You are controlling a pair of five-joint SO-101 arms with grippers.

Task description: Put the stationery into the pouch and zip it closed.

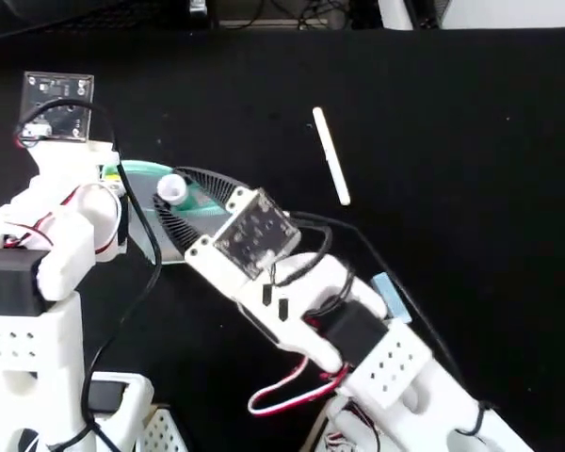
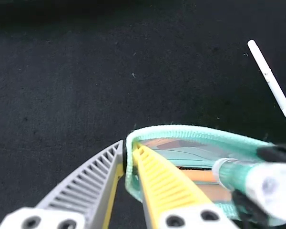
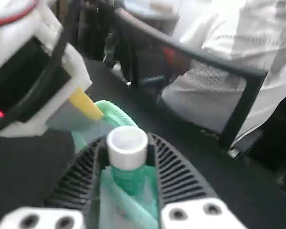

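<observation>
– Pouch (image 2: 190, 131) first: why is the left gripper (image 2: 128, 148) on it?
– It is clamped on the green rim, grey finger outside and yellow finger inside; I judge that it holds the pouch up above the black table (image 1: 471, 104) and props the mouth open for the other arm
– And the right gripper (image 3: 127, 151)?
– Its black fingers are closed around a green tube (image 3: 128, 179) with a white cap, right over the open mouth; gripping near the cap leaves the green end free to go in first
– Which way does the tube point?
– Its long axis runs roughly across the right gripper's fingers, steep and close to upright; green end down into the pouch, cap up; from the high view the cap shows almost end-on
– Is it fully inside?
– Only its lower end sits within the rim; I cannot tell how deep
– What else is left?
– A white pen (image 1: 330, 155) lies flat on the table, well apart from the pouch; its long axis runs away from the arms, slightly slanted; the pouch is unzipped, so the task looks to be in its early half
</observation>
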